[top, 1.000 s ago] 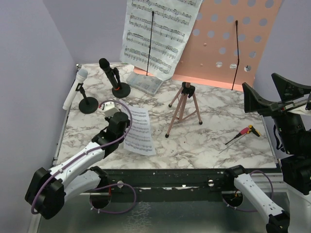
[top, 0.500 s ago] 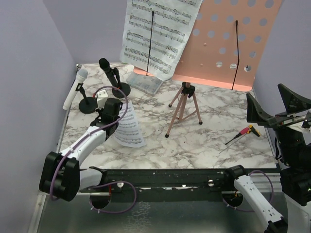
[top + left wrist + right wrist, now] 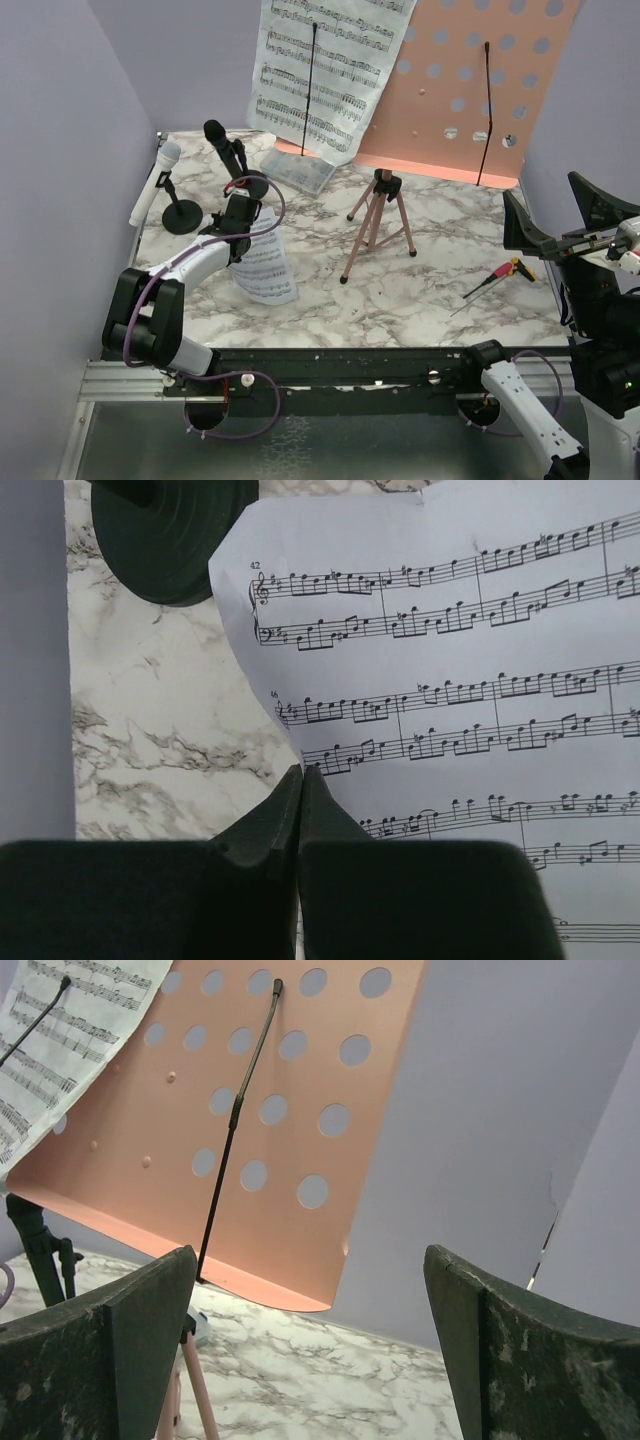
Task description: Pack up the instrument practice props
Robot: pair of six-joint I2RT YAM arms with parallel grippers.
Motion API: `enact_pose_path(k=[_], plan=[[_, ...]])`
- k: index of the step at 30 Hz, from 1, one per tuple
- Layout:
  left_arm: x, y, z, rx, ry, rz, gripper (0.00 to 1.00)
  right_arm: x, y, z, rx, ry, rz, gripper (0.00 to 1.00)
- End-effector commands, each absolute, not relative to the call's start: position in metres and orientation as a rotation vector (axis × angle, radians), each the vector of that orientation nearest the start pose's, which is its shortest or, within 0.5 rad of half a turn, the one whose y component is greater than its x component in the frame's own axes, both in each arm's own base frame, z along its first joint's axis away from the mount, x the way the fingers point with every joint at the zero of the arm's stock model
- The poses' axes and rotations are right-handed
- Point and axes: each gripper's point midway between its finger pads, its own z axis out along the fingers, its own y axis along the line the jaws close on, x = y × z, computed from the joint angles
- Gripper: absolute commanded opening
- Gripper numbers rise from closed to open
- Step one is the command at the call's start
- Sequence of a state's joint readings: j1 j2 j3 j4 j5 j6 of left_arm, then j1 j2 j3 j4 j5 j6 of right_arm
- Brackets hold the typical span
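pinching a loose sheet-music page by its edge, left gripper is clamped on the paper, left-centre of the surface. page hangs curled below-right of the gripper, long axis toward frame bottom. right gripper gapes empty, far right, well apart. left arm is nearer.

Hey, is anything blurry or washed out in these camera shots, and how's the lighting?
Top view: even, soft light on the marble table, no glare. Left wrist view: the sheet-music page is sharp, notes legible; the left fingers are dark, showing little detail. Right wrist view: pink board crisp, right fingers slightly soft.
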State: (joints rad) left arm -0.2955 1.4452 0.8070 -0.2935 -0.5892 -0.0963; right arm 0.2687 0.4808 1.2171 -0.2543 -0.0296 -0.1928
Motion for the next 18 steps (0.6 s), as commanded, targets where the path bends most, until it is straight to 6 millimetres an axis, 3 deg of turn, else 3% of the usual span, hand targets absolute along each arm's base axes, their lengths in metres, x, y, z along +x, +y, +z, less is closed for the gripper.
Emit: enact_pose_path(k=[1, 11, 18], plan=[[0.332, 0.014, 0.078, 0.191, 2.388, 0.703, 0.0, 0.159, 0.036, 0.528, -0.255, 1.038, 0.057, 1.0], [0.349, 0.023, 0.087, 0.235, 2.289, 0.783, 0.0, 0.159, 0.036, 0.535, -0.261, 1.04, 0.056, 1.0], [0.358, 0.026, 0.088, 0.253, 2.275, 0.815, 0.12, 0.157, 0.039, 0.54, -0.272, 1.039, 0.074, 1.0]])
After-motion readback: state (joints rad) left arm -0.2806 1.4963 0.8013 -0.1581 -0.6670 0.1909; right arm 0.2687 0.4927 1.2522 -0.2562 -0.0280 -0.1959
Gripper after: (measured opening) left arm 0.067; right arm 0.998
